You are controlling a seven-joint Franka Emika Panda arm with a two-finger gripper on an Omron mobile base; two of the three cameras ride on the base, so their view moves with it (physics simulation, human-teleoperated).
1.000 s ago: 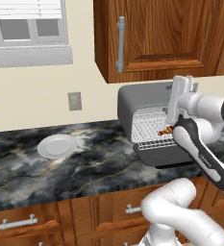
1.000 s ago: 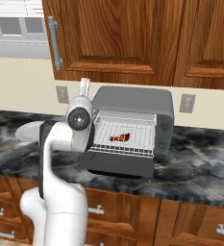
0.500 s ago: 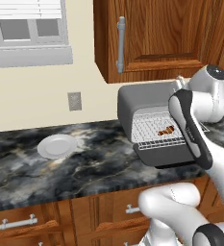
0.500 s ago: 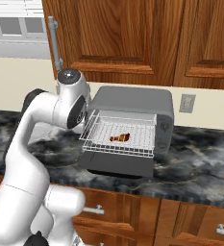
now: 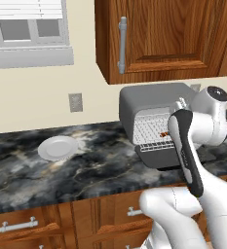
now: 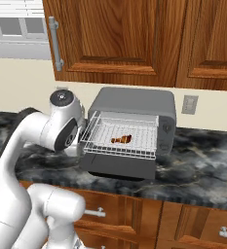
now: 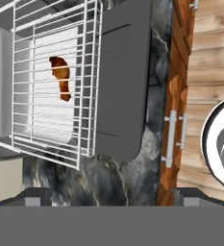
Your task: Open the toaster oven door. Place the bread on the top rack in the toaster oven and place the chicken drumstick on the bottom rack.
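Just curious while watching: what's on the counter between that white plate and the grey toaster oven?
Nothing. In the left base view, the stretch of dark marble counter between the white plate and the toaster oven is bare.

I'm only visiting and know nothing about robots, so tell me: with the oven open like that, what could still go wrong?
The wire rack is slid far out over the lowered toaster oven door; the arm's elbow sits close to its left corner and might knock it. The chicken drumstick lies loose on the white tray beneath that rack, so a bump could shift it or drop it. The gripper is open and holds nothing, and I can't see any bread, so that step may be unfinished.
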